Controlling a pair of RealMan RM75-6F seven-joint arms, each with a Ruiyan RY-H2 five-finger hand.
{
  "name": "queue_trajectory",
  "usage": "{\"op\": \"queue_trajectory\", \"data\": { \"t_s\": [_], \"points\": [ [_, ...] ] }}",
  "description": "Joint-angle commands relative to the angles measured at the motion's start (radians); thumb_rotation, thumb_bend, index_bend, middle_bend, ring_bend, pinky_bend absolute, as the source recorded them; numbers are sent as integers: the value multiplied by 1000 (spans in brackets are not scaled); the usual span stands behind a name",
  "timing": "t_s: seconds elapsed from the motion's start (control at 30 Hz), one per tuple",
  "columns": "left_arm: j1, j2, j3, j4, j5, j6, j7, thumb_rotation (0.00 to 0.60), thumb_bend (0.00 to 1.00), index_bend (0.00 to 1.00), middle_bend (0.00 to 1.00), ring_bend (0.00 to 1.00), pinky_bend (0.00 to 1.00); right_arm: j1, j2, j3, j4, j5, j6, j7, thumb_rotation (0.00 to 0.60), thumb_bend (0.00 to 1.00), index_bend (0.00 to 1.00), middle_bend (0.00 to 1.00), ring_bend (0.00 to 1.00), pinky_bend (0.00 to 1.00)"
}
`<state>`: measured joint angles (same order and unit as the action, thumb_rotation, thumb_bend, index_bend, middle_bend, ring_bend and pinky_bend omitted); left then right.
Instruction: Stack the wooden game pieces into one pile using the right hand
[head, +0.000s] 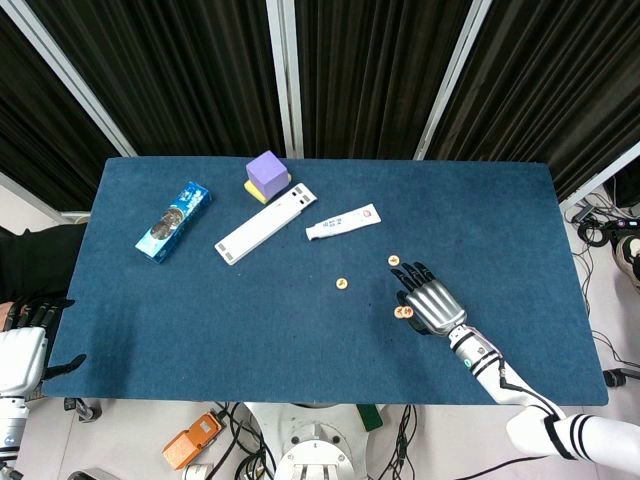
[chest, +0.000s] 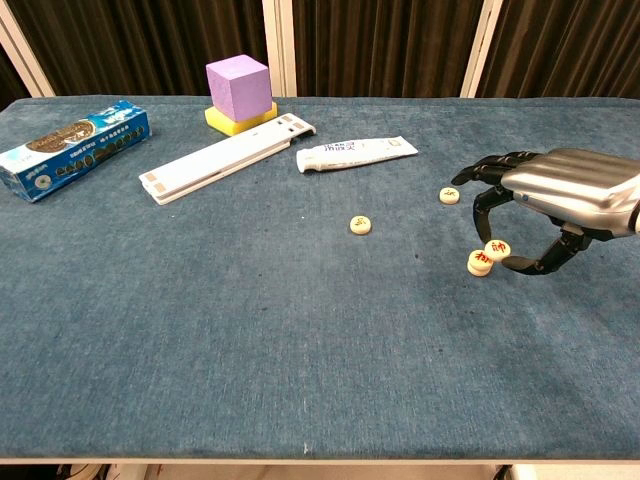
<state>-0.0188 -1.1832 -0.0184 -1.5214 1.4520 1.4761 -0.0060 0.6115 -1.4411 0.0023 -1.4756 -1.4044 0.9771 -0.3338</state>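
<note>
Head view, far left: the robot's left hand (head: 20, 350) hangs off the blue cloth-covered surface (head: 200, 310), its dark fingers (head: 40, 308) slightly spread with nothing in them. On the cloth, a blue rectangular snack box (chest: 72, 148) lies at the left, then a long flat white bar-shaped device (chest: 228, 157) lies at a slant, and just beyond its far end a purple foam cube (chest: 239, 87) sits on top of a flat yellow block (chest: 226, 122). Next comes a white tube with printed lettering (chest: 356, 153), lying on its side near the centre.

Now the wooden game pieces, small pale round discs with red characters. One disc (chest: 361, 225) sits alone mid-surface, well apart from the others. A second disc (chest: 450, 195) lies nearer the tube, just off the right hand's fingertips. A third disc (chest: 480, 263) rests flat on top of a fourth.

And here is the silver right hand (chest: 555, 205), palm down over that third disc, pinching a fifth disc (chest: 497, 249) between thumb and a finger. That held piece is tilted and sits right at the upper edge of the resting disc; in the chest view they appear to touch.
</note>
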Motion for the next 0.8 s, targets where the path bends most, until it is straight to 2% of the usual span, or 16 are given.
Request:
{"op": "queue_trajectory", "data": {
  "t_s": [0.03, 0.8],
  "points": [
    [1, 0, 0, 0, -1, 0, -1, 600, 5, 206, 183, 123, 0, 0, -4, 3, 3, -3, 3, 0, 600, 518, 519, 134, 36, 120],
    [2, -5, 2, 8, -5, -7, -6, 600, 6, 206, 183, 123, 0, 5, -20, 9, 12, -1, -18, -16, 600, 518, 479, 133, 36, 121]
  ]
}}
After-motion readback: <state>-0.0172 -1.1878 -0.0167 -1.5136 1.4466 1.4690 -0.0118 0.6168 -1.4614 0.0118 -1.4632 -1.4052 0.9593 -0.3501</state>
